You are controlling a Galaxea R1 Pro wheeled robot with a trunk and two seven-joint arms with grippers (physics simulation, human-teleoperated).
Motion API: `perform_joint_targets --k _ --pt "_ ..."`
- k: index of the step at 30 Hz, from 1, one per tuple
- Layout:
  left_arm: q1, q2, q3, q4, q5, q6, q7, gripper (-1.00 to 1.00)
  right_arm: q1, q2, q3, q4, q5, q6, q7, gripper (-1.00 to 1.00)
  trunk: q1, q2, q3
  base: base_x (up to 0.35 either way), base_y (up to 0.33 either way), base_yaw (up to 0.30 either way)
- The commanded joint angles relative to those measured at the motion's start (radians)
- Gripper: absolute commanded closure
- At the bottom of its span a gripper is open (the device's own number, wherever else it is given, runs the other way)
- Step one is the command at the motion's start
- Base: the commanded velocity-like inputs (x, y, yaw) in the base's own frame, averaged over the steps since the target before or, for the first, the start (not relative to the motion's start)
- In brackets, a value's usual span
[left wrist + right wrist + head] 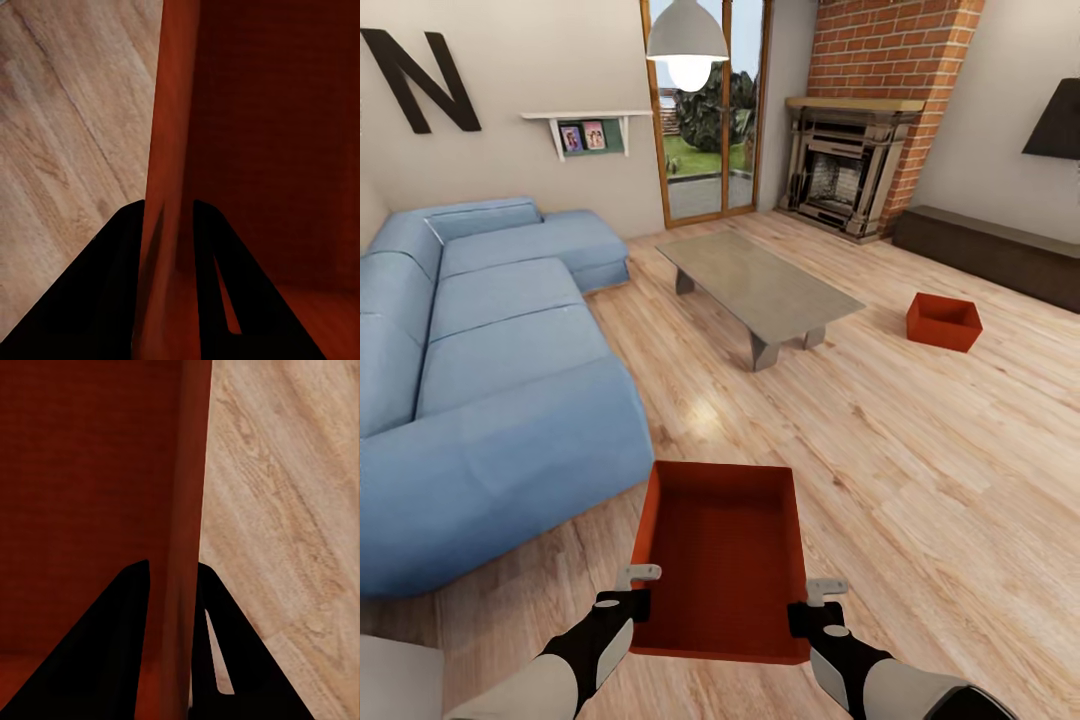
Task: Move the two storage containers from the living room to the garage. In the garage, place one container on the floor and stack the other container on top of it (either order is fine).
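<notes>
Nearest the robot, a red-orange rectangular open-top storage container [722,560] with low flared walls was held between both arms above the light wood plank floor [920,470] of the living room. The left gripper [628,602] was clamped on the container's left wall near its near corner; in the left wrist view the gripper [169,247] had one black finger [112,285] outside the wall and the other inside, the jaws narrowed to the wall's thickness. The right gripper [818,612] was clamped likewise on the right wall; in the right wrist view the gripper [174,607] straddled the red-orange wall [184,510], one black finger [225,645] on the floor side and the other inside the bin. The container's interior was empty. To the left stood a large blue sectional sofa [490,370]. Farther out, near the middle of the room, stood a grey low rectangular table [760,285]. To the right of that table, well apart from it, the second red-orange open-top storage container [943,322] rested on the plank floor. Beyond stood a red brick fireplace [860,160], with a glazed wooden-framed door [705,130] to its left and a white pendant lamp [687,45] overhead.
</notes>
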Motion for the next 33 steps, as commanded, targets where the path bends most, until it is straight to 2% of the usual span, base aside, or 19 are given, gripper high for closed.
perform_joint_targets --k 1,14,26,33 --pt "0.000 0.007 -0.002 0.002 0.002 0.008 0.023 1.00 -0.001 -0.001 0.015 0.000 -0.009 -0.039 -0.017 1.00 -0.004 0.006 0.004 0.000 0.000 0.000" --pt "0.000 0.008 -0.003 0.002 0.002 0.007 0.025 1.00 -0.001 -0.001 0.015 0.000 -0.009 -0.039 -0.017 1.00 -0.054 0.097 0.064 0.000 0.000 0.000" --pt "0.000 0.008 -0.002 0.001 0.002 0.007 0.025 1.00 -0.001 -0.001 0.015 0.000 -0.009 -0.039 -0.017 1.00 -0.100 0.181 0.105 0.000 0.000 0.000" --pt "0.000 0.008 -0.003 0.001 0.002 0.007 0.025 1.00 -0.001 -0.001 0.015 0.000 -0.009 -0.039 -0.018 1.00 -0.126 0.230 0.136 0.000 0.000 0.000"
